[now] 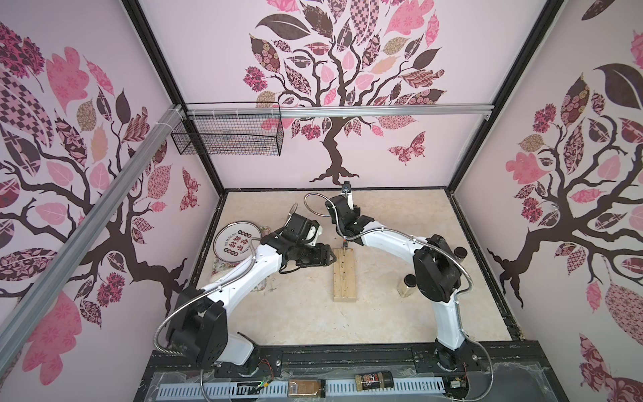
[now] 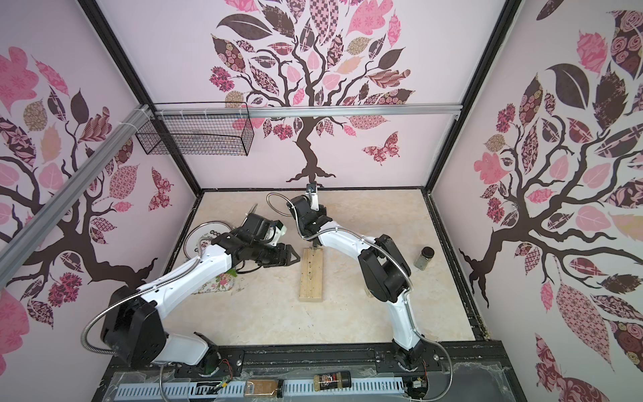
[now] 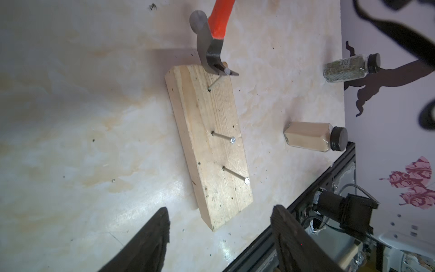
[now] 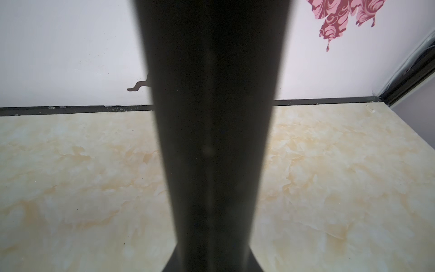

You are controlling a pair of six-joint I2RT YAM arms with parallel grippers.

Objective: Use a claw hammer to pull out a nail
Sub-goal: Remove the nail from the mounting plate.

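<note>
Prying was in hand: the claw hammer point(image 3: 211, 42) had its claw hooked under the far nail point(image 3: 215, 82) in the wooden block point(image 3: 211, 153) on the surface point(image 3: 70, 117). The right fingers, hidden, seemed clenched on its handle. The left fingers point(image 3: 150, 240) were spread and empty beside the block. The next move called for levering the handle with the block steadied.

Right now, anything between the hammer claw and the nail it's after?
Nothing visible. The claw of the hammer is hooked on the leaning nail at one end of the wooden block, with nothing between them.
</note>
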